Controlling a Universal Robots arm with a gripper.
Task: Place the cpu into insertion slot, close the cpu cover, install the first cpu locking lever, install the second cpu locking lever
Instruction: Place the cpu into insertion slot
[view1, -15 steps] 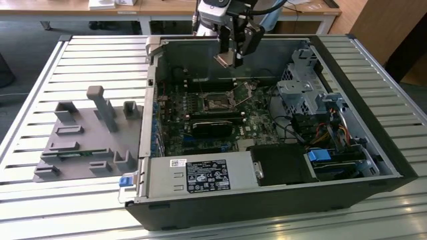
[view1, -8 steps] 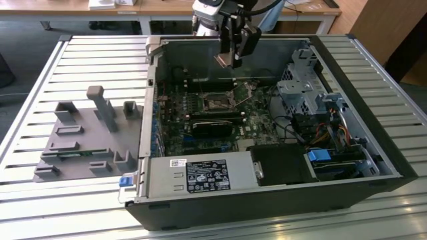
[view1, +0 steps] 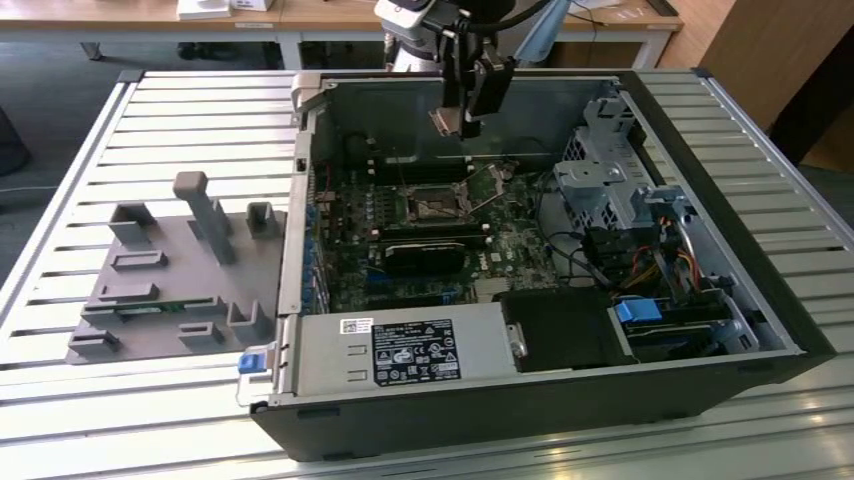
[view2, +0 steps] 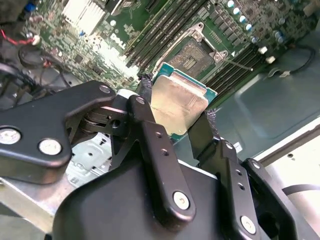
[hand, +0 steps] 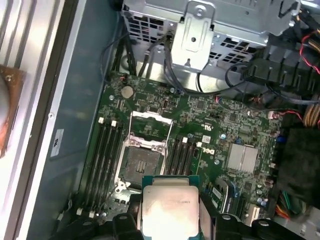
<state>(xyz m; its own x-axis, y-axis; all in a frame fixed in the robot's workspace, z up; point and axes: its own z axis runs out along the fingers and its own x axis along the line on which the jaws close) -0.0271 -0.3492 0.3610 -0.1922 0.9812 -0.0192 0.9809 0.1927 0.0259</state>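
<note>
Cpu (hand: 169, 210) pinched by the tool (view2: 176, 104), hovering above the motherboard (hand: 200, 112), insertion slot (hand: 142, 159) uncovered and apart below.

You've got the chip (hand: 170, 207) pinched in the gripper (hand: 171, 226), metal top facing you. The empty socket (hand: 142, 161) lies near it at eleven o'clock, with its cover (hand: 151, 121) open just beyond.

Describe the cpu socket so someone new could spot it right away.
Inside the open computer case, find the green motherboard. On it, between two banks of long black memory slots, sits the insertion slot: the only square one, dark centre, silvery rim.
</note>
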